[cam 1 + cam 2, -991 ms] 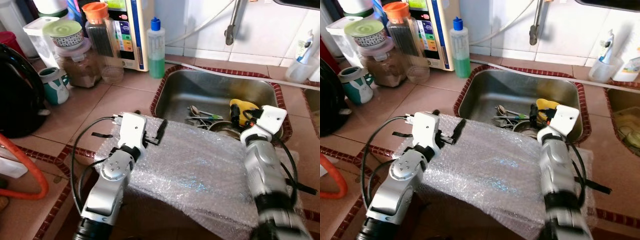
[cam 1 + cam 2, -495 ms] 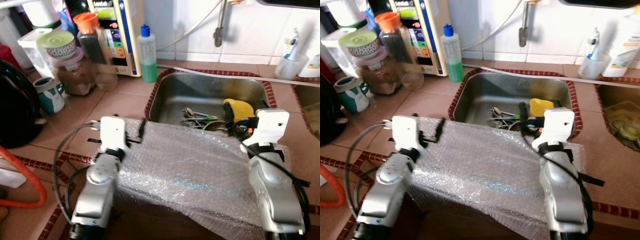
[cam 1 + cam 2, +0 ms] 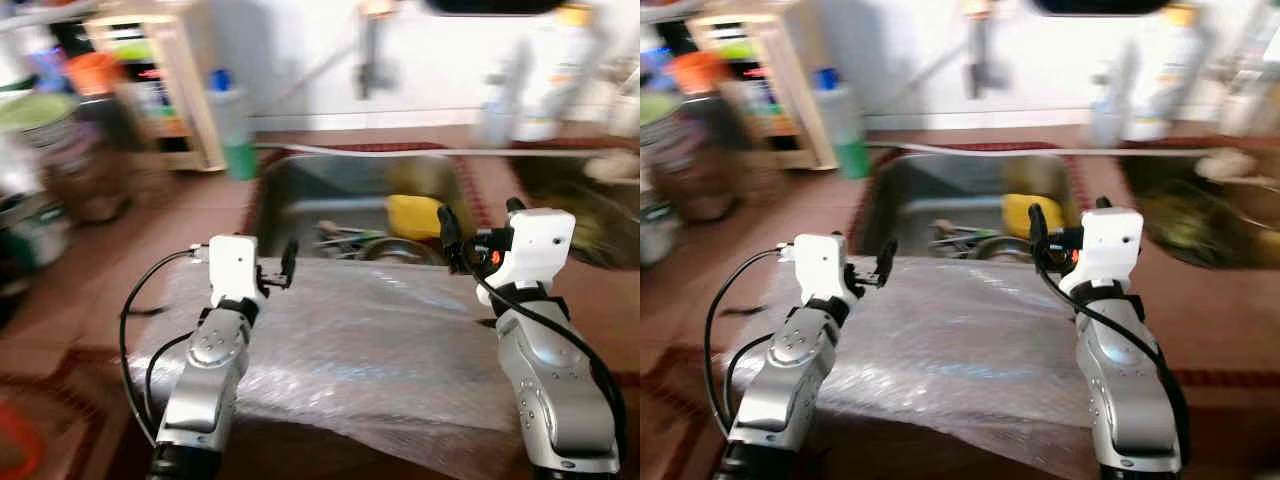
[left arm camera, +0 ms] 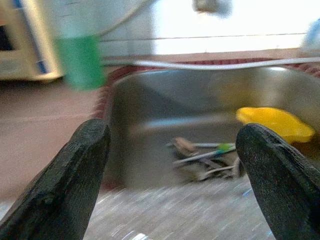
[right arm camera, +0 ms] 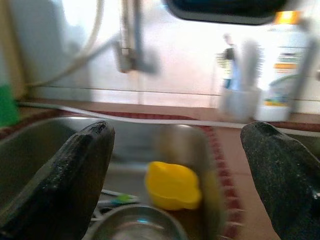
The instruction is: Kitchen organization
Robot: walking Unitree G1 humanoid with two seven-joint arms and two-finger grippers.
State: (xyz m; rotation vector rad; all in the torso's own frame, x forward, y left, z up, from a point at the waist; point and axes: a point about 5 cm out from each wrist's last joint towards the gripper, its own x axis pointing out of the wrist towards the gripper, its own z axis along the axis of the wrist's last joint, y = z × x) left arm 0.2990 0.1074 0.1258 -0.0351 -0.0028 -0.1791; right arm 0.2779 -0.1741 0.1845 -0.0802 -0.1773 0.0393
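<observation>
I have both arms raised over the near edge of the tabletop, forearms held above a sheet of bubble wrap that drapes over that edge just in front of the sink. The head views are smeared, so fine detail is lost. My left tool sits at the sink's near-left corner and my right tool at its near-right side; in each wrist view the two black fingers stand wide apart with nothing between them — both are spread and empty.

I judge the arms are poised this way to reach down into the basin. What needs sorting lies there: a yellow cup towards the right, a metal bowl beside it, and loose cutlery in the middle of the bottom.

The green bottle stands at the sink's far-left corner, with jars crowding the tabletop's left side. A white holder sits on the far edge to the right. Open room is mainly straight ahead, over the basin; the sink's rim and the slippery wrap under my forearms are what I would watch.
</observation>
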